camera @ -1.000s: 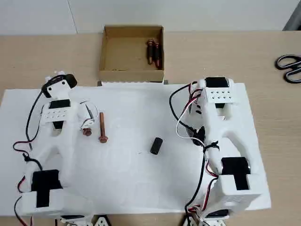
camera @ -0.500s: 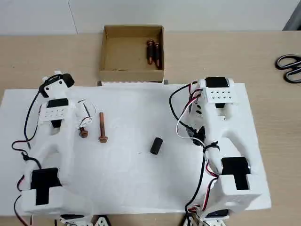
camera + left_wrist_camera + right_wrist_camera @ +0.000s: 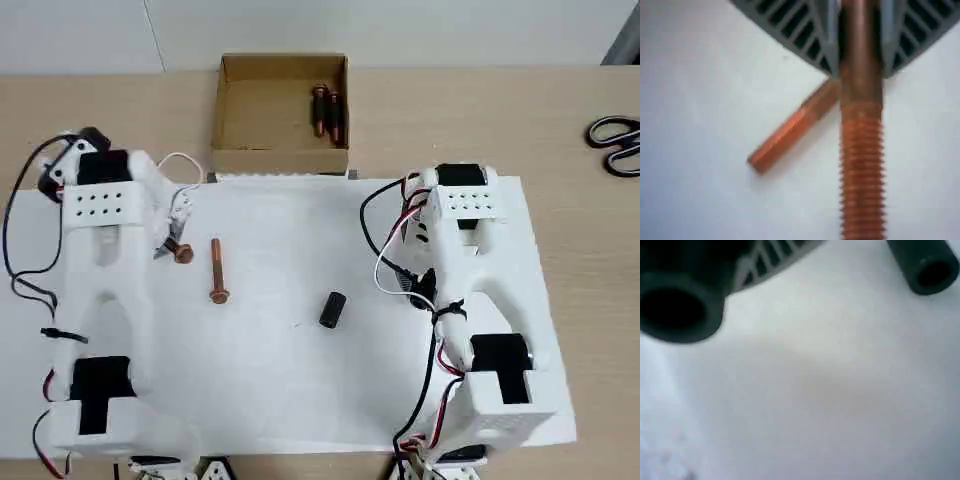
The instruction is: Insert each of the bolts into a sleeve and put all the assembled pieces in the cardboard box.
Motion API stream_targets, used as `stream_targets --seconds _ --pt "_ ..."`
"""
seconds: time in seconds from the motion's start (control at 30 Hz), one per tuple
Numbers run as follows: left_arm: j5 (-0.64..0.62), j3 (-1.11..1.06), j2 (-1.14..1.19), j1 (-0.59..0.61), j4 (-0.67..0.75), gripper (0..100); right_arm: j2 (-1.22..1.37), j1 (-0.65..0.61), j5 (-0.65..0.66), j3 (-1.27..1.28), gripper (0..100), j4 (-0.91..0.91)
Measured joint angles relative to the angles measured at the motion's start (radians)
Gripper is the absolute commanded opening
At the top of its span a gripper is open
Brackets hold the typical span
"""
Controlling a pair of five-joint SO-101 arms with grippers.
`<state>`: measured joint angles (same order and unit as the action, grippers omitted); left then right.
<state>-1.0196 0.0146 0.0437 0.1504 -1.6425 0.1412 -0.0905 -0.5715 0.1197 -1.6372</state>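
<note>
- Claw of the left arm [image 3: 860, 67] is clamped on a copper-coloured bolt [image 3: 862, 165], whose threaded end sticks out past the grey fingertips.
- From the high view, this gripped bolt sits over the white sheet [image 3: 260, 380], just beside a loose bolt [image 3: 217, 270] that lies flat on the sheet.
- The right claw [image 3: 725, 270] holds a black sleeve [image 3: 677, 307] with its open bore facing the wrist camera.
- A second, loose sleeve [image 3: 332, 309] lies on the sheet between the two arms, apart from both bolts.
- The cardboard box [image 3: 282, 158] stands on the tabletop [image 3: 110, 110] just beyond the sheet's far edge, with assembled pieces [image 3: 328, 110] against its right-hand wall.
- Scissors [image 3: 615, 140] lie at the tabletop's far right edge.
</note>
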Motion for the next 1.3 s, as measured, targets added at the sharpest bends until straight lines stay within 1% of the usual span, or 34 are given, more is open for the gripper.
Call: stream_targets --seconds 0.1,0.17,0.3,0.43,0.5,0.63,0.7,0.77,0.93,0.97,1.03,1.13,1.2,1.27,1.3 --pt "-0.117 0.003 0.000 -0.011 -0.023 1 0.000 0.000 0.000 0.000 0.2 0.000" --pt "-0.172 0.003 0.000 0.005 -0.017 1 0.000 0.000 0.000 0.000 0.2 0.000" --pt "-0.219 0.003 0.000 0.069 0.012 1 0.000 0.000 0.000 0.000 0.2 0.000" --pt "-0.227 0.003 0.000 0.107 0.044 1 0.000 0.000 0.000 0.000 0.2 0.000" --pt "-0.227 0.003 0.000 0.107 0.048 5 0.000 0.000 0.000 0.000 0.2 0.000" --pt "-0.227 0.003 0.000 0.107 0.048 20 0.000 0.000 0.000 0.000 0.2 0.000" --pt "-0.227 0.003 0.000 0.107 0.048 25 0.000 0.000 0.000 0.000 0.2 0.000" --pt "-0.227 0.003 0.000 0.107 0.048 28 0.000 0.000 0.000 0.000 0.2 0.000" --pt "-0.221 0.003 0.000 0.107 0.043 28 0.000 0.000 0.000 0.000 0.2 0.000" --pt "-0.204 0.003 0.000 0.107 0.040 27 0.000 0.000 0.000 0.000 0.2 0.000" --pt "-0.120 0.003 0.000 0.107 0.034 26 0.000 0.000 0.000 0.000 0.2 0.000" --pt "0.061 0.014 0.000 0.112 0.002 18 0.000 0.000 0.000 0.000 0.2 0.000" --pt "0.222 0.038 0.000 0.117 -0.018 9 0.000 0.000 0.000 0.000 0.2 0.000" --pt "0.410 0.057 0.000 0.117 -0.035 0 0.000 0.000 0.000 0.000 0.2 0.000" --pt "0.519 0.063 0.000 0.117 -0.044 1 0.000 0.000 0.000 0.000 0.2 0.000"
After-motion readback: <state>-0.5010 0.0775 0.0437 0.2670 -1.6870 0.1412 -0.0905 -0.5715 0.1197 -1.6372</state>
